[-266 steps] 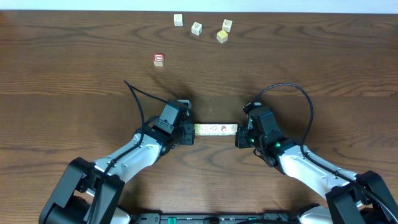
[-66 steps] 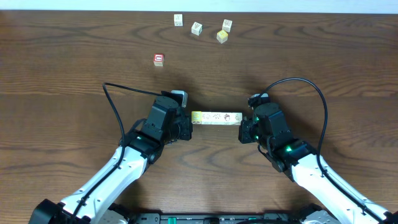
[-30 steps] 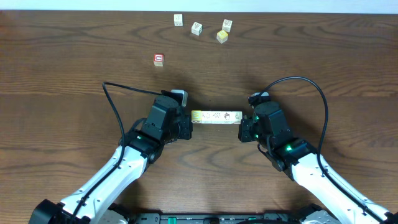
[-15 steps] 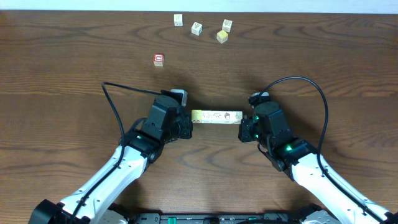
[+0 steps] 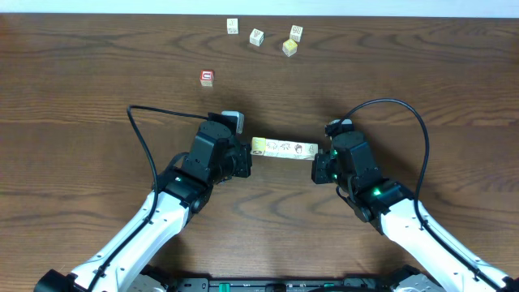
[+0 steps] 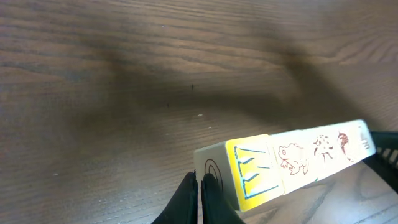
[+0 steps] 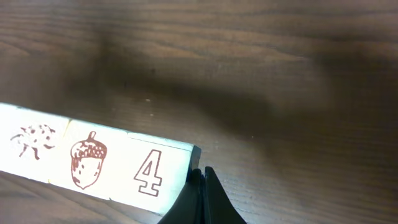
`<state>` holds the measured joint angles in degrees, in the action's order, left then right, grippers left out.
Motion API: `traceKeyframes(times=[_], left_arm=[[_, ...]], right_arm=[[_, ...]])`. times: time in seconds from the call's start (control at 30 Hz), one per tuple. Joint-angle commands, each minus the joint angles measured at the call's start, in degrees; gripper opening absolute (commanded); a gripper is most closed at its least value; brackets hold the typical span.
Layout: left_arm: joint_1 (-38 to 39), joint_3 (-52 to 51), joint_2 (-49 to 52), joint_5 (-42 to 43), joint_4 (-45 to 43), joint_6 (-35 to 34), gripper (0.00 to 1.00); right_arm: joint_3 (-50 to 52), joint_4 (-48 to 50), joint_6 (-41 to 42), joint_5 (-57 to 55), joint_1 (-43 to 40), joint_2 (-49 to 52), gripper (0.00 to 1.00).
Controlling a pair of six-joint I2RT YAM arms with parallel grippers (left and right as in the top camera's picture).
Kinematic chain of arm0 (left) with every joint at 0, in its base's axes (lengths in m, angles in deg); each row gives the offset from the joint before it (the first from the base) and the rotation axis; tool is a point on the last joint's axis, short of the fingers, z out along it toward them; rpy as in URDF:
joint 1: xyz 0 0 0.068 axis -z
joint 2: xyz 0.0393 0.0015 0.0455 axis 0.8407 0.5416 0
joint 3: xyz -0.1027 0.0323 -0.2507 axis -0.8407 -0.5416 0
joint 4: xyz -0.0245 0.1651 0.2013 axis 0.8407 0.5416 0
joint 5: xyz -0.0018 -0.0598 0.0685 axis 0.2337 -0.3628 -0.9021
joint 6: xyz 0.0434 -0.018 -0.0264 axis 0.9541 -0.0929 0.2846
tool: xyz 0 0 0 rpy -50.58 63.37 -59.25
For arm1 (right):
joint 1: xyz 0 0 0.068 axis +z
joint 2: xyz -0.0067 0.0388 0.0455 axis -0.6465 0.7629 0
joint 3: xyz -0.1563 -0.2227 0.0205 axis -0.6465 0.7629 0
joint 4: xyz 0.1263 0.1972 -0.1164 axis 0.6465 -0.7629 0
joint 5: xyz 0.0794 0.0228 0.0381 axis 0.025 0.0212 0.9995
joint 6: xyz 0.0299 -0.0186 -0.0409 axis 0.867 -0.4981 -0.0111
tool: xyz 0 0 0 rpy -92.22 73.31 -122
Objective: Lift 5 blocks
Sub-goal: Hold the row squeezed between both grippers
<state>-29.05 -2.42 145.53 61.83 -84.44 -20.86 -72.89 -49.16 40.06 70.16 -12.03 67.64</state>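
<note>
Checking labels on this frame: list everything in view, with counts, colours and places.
row of blocks: apparently five, cream, yellow face at one end, mid-table, squeezed end to end between the tools
loose cubes: four, three cream and one yellow, far edge
red cube: one, red-faced, left of the loose cubes and nearer
table: one, dark brown wood
cables: two, black, one looping off each arm
left tool: black, shut, at the row's left end
right tool: black, shut, at the row's right end
</note>
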Motion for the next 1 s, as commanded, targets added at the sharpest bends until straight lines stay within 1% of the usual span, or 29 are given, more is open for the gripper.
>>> traceKeyframes(times=[0.0,0.97], left_arm=[[2.03,3.26,-0.57,9.18,-0.68,-0.26,0.07],[2.03,3.26,-0.57,9.18,-0.61,-0.28,0.07]], right_arm=[[-4.85,0.87,-1.53,13.55,3.48,-0.63,0.01],[-5.86,-0.76,-2.08,12.85,4.07,-0.63,0.01]])
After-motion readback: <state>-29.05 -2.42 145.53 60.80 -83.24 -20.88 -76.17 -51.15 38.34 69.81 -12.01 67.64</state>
